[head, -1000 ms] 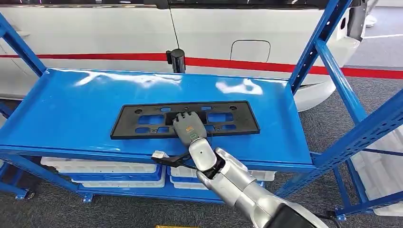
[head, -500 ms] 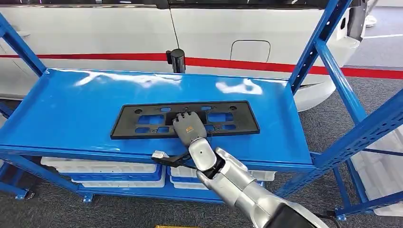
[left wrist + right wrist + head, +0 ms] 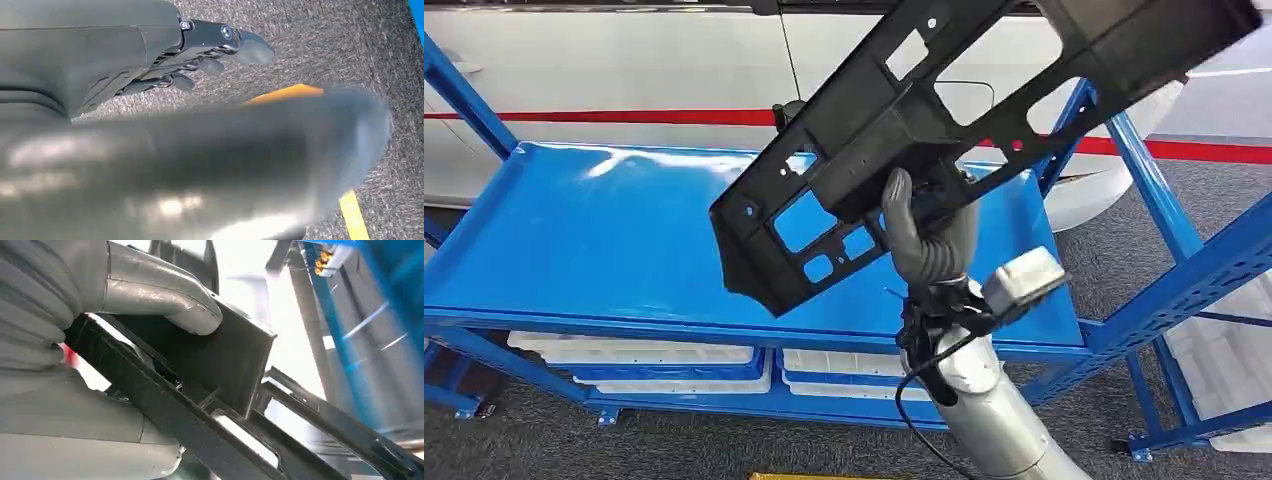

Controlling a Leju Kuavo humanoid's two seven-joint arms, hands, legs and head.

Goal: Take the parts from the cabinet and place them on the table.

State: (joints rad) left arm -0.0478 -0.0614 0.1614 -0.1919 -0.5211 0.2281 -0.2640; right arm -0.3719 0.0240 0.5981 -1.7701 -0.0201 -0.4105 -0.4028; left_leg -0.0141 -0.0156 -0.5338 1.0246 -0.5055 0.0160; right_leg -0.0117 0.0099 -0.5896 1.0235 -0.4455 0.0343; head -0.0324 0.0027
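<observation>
A long black plastic panel (image 3: 894, 120) with several cut-outs hangs tilted in the air above the blue cabinet shelf (image 3: 604, 230). Its upper end runs out past the top right of the head view. My right hand (image 3: 924, 240) grips it from below near its middle, fingers wrapped over its edge. In the right wrist view the grey thumb (image 3: 165, 295) presses on the panel (image 3: 235, 360). My left hand (image 3: 210, 50) hangs over grey carpet, fingers loosely apart and holding nothing.
Blue slanted uprights (image 3: 1124, 130) frame the cabinet's right side, close to the raised panel. White trays (image 3: 644, 355) sit on the lower shelf. A white car (image 3: 624, 70) stands behind a red barrier belt. A yellow floor line (image 3: 352, 215) crosses the carpet.
The panel lay flat on the shelf with my right hand resting on it. Now the hand has taken hold of it and lifted it high off the shelf, tilted up to the right.
</observation>
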